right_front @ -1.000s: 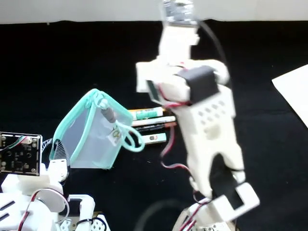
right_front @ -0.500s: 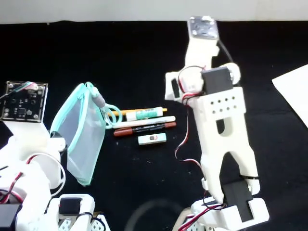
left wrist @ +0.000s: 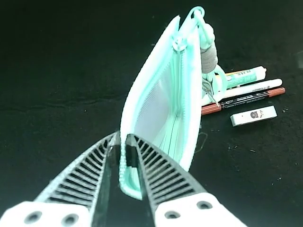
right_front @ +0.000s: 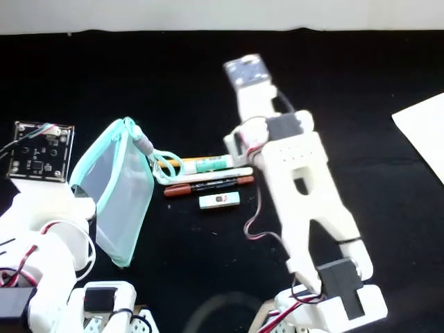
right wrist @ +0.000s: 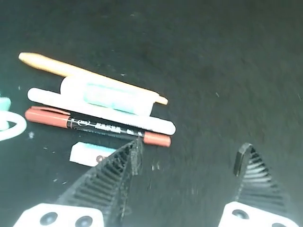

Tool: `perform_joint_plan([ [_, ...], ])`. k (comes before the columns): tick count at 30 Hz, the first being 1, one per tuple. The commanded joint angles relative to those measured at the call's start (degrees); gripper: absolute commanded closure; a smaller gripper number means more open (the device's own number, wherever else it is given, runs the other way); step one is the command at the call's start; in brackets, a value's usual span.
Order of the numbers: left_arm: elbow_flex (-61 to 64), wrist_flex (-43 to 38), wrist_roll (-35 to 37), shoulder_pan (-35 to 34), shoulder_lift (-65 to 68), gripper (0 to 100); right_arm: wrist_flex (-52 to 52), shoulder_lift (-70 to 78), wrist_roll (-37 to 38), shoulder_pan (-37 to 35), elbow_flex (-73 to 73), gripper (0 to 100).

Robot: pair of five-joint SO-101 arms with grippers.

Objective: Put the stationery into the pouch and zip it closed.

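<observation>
Step in hand: loading, first pick not yet made.

- Pouch (right_front: 114, 194): teal mesh, held up off the black bench (right_front: 139, 83), left of centre in the high view. Left tool (left wrist: 123, 142) is clamped on its lower edge, jaws pressed together on the fabric. The mouth seems to gape along the zip; nothing is visible inside.
- Stationery lies in a row at centre frame, just beside the pouch's ring pull: orange pencil (right wrist: 42, 64), teal-banded glue stick (right wrist: 109, 94), white pen (right wrist: 94, 113), brown marker (right wrist: 94, 125), and a small white eraser (right wrist: 90, 153) lying apart.
- Right tool (right wrist: 189, 151): jaws wide apart, empty, above the row's right end, one finger near the marker's cap.

Next move, my reading: lower the right tool, close across one pen, then carry it to the mouth. The left arm probably needs to tip that opening towards the incoming pen.
</observation>
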Motion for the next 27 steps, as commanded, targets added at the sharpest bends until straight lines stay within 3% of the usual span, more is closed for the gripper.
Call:
perform_joint_plan([
  [1, 4.8, 0.7, 0.7, 0.7, 0.8, 99, -9.3, -2.1, 6.6, -4.9, 5.3, 68.7],
  [6, 6.7, 0.7, 0.8, 0.6, 0.8, 99, -13.4, -1.5, 20.0, -10.6, 9.3, 68.8],
  [13, 6.7, 0.9, 1.0, 0.5, 0.8, 99, -15.2, 7.2, 28.7, -9.7, 9.2, 68.8],
  [24, 6.4, 0.9, 1.0, 0.4, 0.8, 99, -18.9, 29.4, 31.1, -6.5, -5.1, 68.8],
  [27, 6.4, 0.9, 1.0, -0.4, 0.8, 99, -18.7, 34.0, 35.3, -6.8, -9.0, 69.0],
])
